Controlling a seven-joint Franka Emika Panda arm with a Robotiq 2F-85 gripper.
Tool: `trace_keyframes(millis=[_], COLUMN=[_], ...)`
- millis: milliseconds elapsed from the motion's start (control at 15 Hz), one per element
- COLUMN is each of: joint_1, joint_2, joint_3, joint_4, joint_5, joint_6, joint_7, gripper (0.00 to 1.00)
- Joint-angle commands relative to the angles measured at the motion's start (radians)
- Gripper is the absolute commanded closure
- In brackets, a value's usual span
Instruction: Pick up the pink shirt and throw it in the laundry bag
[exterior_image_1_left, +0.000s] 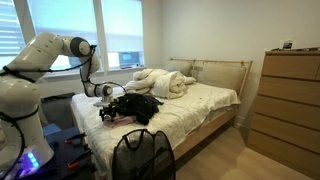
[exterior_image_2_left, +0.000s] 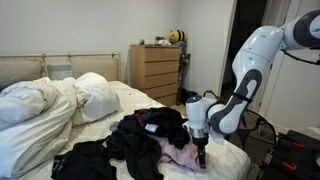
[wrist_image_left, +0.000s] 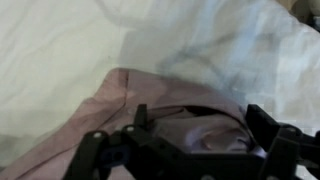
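Jaws wide apart, my claw (exterior_image_2_left: 202, 157) hangs just over the pink shirt (exterior_image_2_left: 180, 157) at the near right edge of the bed (exterior_image_2_left: 125, 100), beside dark clothes (exterior_image_2_left: 150, 135).

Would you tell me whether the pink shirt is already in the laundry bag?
No, the pink shirt lies on the bed beside dark clothes, under the hand.

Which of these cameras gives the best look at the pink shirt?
The wrist view: the pink shirt fills the lower picture close up, lying on white bedding under the open pincer. In both exterior views it is only a small pale patch beside the dark clothes.
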Motion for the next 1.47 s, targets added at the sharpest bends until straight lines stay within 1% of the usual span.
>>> trace_keyframes(millis=[0,267,533,600,667,733,933,1133,1267,1333,1400], joint_1=[0.027,0.011,0.0,0.001,0.004,0.003,-0.002,-0.007,-0.023,-0.034,-0.044], joint_2=[0.058,0.108,0.136,0.139,0.14,0.14,0.132,0.12,0.1,0.084,0.063], joint_3=[-0.027,-0.014,-0.005,-0.006,-0.01,-0.011,-0.01,-0.013,-0.007,-0.002,0.001], joint_4=[0.1,0.165,0.199,0.206,0.211,0.215,0.22,0.221,0.227,0.228,0.232], joint_5=[-0.044,-0.036,-0.027,-0.027,-0.03,-0.029,-0.024,-0.017,0.01,0.026,0.046], joint_6=[-0.061,-0.13,-0.176,-0.187,-0.195,-0.2,-0.203,-0.202,-0.239,-0.26,-0.289], joint_7=[-0.04,-0.09,-0.111,-0.11,-0.102,-0.098,-0.091,-0.075,-0.067,-0.068,-0.067], gripper=[0.0,0.0,0.0,0.25,0.26,0.32,0.57,0.78,0.93,0.98,0.99])
